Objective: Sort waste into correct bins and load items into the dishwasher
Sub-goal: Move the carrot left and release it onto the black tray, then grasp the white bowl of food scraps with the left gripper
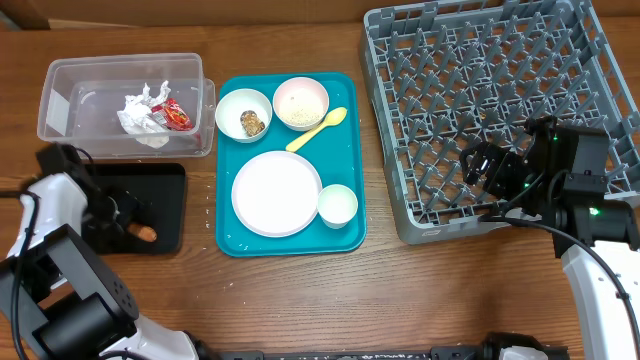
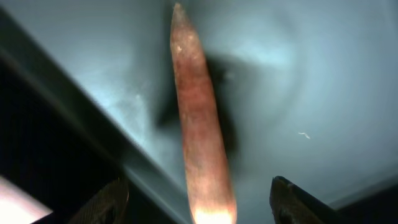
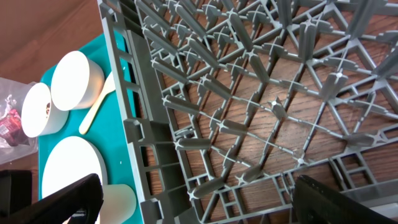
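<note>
Two arms show from overhead above a wooden worktop (image 1: 300,300). At the far left we see the clear tub (image 1: 58,110), which holds crumpled paper (image 1: 140,108) and a red wrapper (image 1: 177,117). Just in front of it lies the black tray (image 1: 165,190). The left hand (image 1: 130,220) is down inside it, with the carrot (image 1: 145,234) lying on the tray floor at its tip. In the middle the teal tray (image 1: 345,95) carries a bowl (image 1: 243,103) with brown lumps (image 1: 252,123), a second bowl (image 1: 301,90) with rice (image 1: 298,113), the spoon (image 1: 318,129), the plate (image 1: 276,194) and the cup (image 1: 337,205). At the right stands the rack (image 1: 470,60), with the right hand (image 1: 480,165) over its near part.

From the left wrist we see the carrot lying lengthwise on the tray floor between the two fingers (image 2: 104,202). The hand is wide, with a gap on each side, so it grips nothing.

From the right wrist we look down through the rack's pegs to the wood below. The fingers (image 3: 68,199) stand wide at both lower corners with nothing between them. Beyond the rack's wall we see the teal tray with both bowls, spoon, plate and cup on it.
</note>
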`<state>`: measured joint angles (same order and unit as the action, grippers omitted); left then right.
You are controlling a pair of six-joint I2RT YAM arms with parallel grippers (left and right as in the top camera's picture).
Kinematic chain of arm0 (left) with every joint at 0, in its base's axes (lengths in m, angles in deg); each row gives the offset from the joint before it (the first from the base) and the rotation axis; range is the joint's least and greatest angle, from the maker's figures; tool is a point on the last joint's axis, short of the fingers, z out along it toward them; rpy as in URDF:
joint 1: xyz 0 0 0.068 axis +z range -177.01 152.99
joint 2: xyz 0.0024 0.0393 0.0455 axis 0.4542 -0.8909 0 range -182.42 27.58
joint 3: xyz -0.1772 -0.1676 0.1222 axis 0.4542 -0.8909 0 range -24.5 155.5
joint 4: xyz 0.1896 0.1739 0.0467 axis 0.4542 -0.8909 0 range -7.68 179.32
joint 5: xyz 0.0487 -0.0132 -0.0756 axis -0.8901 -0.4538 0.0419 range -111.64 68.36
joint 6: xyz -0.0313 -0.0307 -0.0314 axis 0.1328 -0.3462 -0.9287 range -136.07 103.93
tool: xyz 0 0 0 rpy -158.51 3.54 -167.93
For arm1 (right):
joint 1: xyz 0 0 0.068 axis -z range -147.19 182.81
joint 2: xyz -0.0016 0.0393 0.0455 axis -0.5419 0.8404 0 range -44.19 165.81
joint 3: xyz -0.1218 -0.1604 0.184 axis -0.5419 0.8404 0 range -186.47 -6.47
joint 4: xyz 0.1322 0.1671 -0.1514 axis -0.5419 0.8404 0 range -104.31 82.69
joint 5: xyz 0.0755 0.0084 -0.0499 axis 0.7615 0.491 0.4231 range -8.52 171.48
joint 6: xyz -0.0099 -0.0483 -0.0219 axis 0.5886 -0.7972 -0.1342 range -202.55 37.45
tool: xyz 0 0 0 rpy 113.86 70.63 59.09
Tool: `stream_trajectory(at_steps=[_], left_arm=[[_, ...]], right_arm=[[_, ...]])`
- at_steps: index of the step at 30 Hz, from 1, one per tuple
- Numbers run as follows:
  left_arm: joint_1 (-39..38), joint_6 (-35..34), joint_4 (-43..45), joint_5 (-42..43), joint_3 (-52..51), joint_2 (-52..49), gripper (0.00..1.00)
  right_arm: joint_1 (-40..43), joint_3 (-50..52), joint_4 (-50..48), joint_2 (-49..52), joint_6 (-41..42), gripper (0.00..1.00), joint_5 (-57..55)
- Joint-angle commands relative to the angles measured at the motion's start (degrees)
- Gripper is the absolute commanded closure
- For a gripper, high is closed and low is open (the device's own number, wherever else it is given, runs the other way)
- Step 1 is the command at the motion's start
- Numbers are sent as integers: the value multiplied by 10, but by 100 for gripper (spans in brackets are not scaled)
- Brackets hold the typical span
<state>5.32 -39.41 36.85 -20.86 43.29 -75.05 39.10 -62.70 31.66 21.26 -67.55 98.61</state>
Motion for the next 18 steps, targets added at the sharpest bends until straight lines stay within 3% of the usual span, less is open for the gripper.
stream_trajectory(at_steps=[1,5,9,16,18], left_arm=[[-17,64,-51,40,104,36,24],[-65,154,-120,97,191,42,21],[-162,214,-142,93,247,42,19],[-359,254,-39,-59,253,17,19],[-393,280,0,-68,253,-9,19]], right_arm=[[2,-12,-4,0,0,0,-5],[2,-12,-5,0,0,0,-5],[2,-12,-4,0,0,0,-5],[2,-12,-4,0,0,0,-5],[2,-12,-4,0,0,0,-5]])
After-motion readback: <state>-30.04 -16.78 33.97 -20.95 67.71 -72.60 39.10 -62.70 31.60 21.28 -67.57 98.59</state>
